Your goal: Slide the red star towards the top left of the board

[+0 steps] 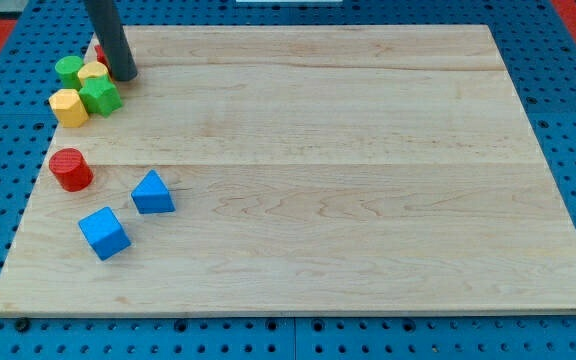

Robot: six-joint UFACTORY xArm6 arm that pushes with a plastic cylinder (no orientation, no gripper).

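Note:
My dark rod comes down from the view's top left, and my tip (124, 73) rests on the board next to a cluster of blocks. Only a sliver of the red star (98, 52) shows, just left of the rod near the board's top left corner; the rod hides the rest of it. My tip is just right of a yellow block (93, 72) and above-right of a green star (100, 97).
A green cylinder (68, 69) and a yellow hexagon (68, 106) sit in the same cluster at the left edge. Lower down are a red cylinder (70, 169), a blue triangle (153, 192) and a blue cube (104, 233). The wooden board (348, 180) lies on a blue pegboard.

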